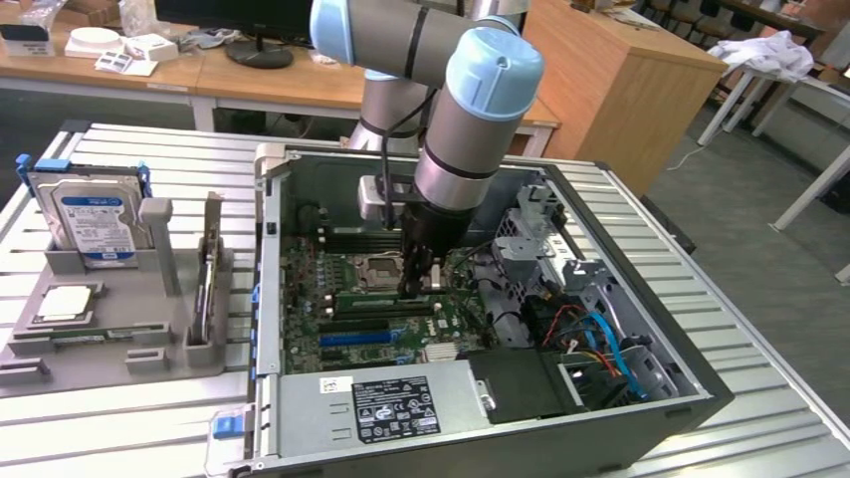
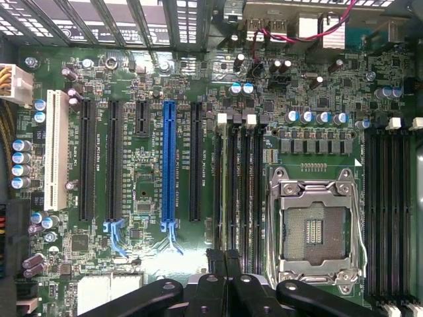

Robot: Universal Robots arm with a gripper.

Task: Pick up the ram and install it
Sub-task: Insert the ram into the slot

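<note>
The ram (image 1: pixel 209 271), as far as we can judge, is the long thin board standing on edge in a memory slot on the motherboard, inside the computer case (image 1: pixel 691 393) and beside the processor socket. Its long axis runs left to right in the exterior view, along the memory slots. The gripper (image 1: pixel 428 289) hangs right at it, down inside the case just above the motherboard (image 1: pixel 338 284). From the gripper, the ram lies just below and to the exterior view's left, and no wall stands between them. The gripper (image 2: pixel 225 264) is closed tight, and we can make out nothing between its fingers. In the wrist view it sits just above the black memory slots (image 2: pixel 238 198), beside the open processor socket (image 2: pixel 317 228), with the blue slot (image 2: pixel 170 165) farther off. A hard drive (image 1: pixel 91 214) and a square silver chip (image 1: pixel 67 304) share the grey holder outside the case.
</note>
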